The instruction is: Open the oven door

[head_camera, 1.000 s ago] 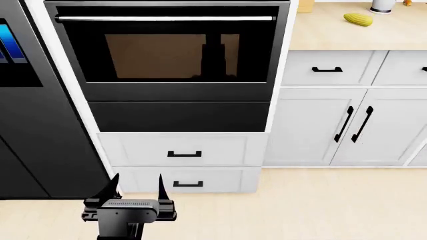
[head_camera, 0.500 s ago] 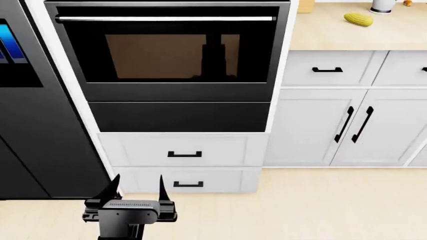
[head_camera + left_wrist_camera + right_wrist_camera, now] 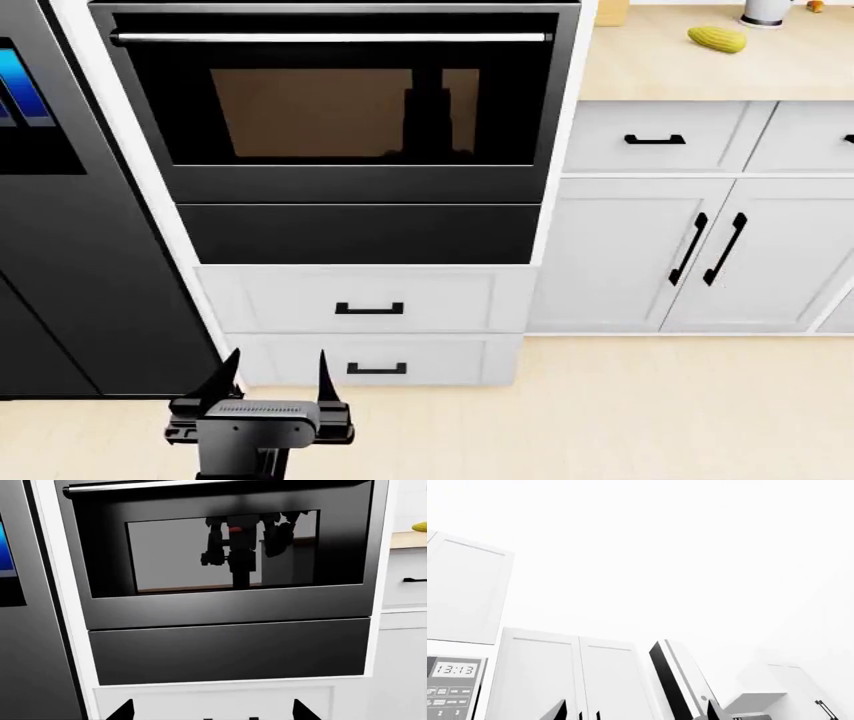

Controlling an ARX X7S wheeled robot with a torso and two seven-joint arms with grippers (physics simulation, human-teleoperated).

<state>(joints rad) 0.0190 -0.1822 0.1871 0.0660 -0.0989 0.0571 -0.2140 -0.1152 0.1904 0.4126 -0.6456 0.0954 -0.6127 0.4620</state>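
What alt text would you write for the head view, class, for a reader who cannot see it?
A closed oven door with a brown glass window and silver bar handle faces the camera. The left gripper hangs open far below it, in front of white drawers, touching nothing.

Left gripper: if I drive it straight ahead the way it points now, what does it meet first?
Probably the plain black panel under the oven door, or the white drawer front just below it; the exact height is uncertain. The left gripper, jaws open, points well below the silver handle.
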